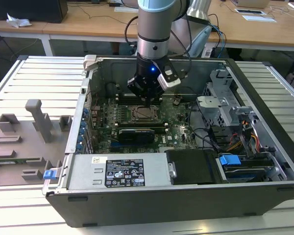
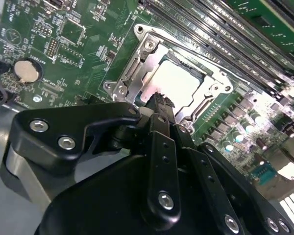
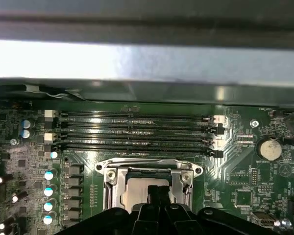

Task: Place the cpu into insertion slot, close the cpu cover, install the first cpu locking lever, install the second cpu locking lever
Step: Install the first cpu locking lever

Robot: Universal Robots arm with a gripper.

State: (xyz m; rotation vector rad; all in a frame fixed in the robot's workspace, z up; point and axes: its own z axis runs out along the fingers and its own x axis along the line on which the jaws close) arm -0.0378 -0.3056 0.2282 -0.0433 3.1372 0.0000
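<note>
Closest in the exterior view is the grey power supply along the front wall of the open case. Behind it lies the green board, and the gripper hangs straight down over its middle. In the second wrist view its black fingers are drawn together to a narrow tip with nothing between them, just above the near edge of the socket.

The cpu lies flat in the slot, its pale metal top catching the light. The cover frames it, lying down around the chip; whether it is latched I cannot tell.

That chip looks light and rigid, with a smooth top that would slip under pressure. I would judge the contacts under it delicate, so it wants handling by its edges and no sideways shove. The cover is thin sheet metal, springy, best pressed at its rim.

Beyond the socket run the long memory slots, then the case's far wall, and wooden desks at the back of the room.
</note>
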